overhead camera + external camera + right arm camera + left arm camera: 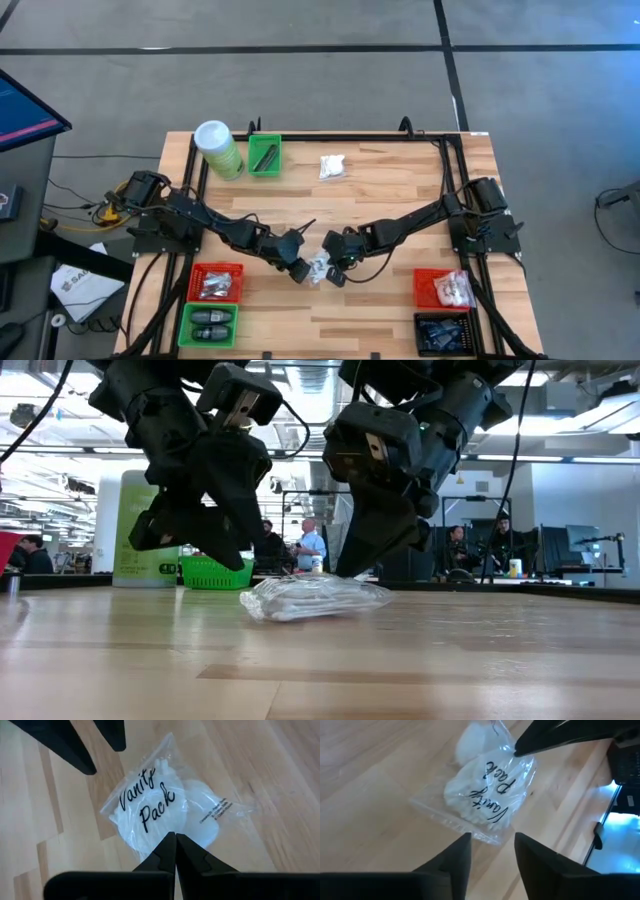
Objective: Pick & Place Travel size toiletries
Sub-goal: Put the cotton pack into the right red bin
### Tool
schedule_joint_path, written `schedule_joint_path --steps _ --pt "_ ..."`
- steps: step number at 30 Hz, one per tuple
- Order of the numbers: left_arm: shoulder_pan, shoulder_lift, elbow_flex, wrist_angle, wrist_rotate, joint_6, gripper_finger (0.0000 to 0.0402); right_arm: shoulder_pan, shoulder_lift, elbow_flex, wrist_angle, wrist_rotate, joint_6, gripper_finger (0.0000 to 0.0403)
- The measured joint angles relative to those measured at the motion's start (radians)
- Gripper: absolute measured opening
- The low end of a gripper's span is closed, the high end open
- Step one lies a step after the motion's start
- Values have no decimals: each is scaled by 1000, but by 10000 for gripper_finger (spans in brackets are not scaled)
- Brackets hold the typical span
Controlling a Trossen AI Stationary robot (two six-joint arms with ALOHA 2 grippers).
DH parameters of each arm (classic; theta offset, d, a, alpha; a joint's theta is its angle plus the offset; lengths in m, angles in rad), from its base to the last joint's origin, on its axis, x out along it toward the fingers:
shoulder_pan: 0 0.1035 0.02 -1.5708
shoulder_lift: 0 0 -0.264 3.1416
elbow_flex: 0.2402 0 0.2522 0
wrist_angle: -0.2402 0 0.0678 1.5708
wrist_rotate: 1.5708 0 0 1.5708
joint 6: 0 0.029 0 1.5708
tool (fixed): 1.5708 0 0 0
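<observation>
On a butcher-block table ringed by a dark frame, two arms met near the front centre over a clear sachet marked "Vanity Pack", which lay flat on the wood. The step in hand appeared to be the pickup of this one item, with placement not yet begun. The left gripper hovered just beside the sachet's edge with its fingers parted and nothing between them. The right gripper sat with fingers pressed together, tips at the bag's other edge, seemingly pinning rather than holding it. The next move likely called for one gripper to take a firm pinch on the slippery film before lifting. Open wood lay all around the bag. Bins stood well apart at the front corners: a red bin and green bin by the left arm, another red bin by the right.
</observation>
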Motion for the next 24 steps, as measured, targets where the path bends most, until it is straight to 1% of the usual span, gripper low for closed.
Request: schedule_joint_path --steps 5,10,16,19,24 --pt "-2 0 0 1 -12 -23 159 1 0 0 -26 12 22 0" --pt "-2 0 0 0 -30 -43 160 -3 0 0 -69 22 38 0" --pt "-2 0 0 -14 -32 -55 159 -4 35 -2 -63 5 56 0" --pt "-8 0 0 -31 -34 -68 159 12 6 -3 -70 42 56 0" --pt "-11 -1 0 -36 -38 -75 162 13 -22 1 -42 54 59 0"
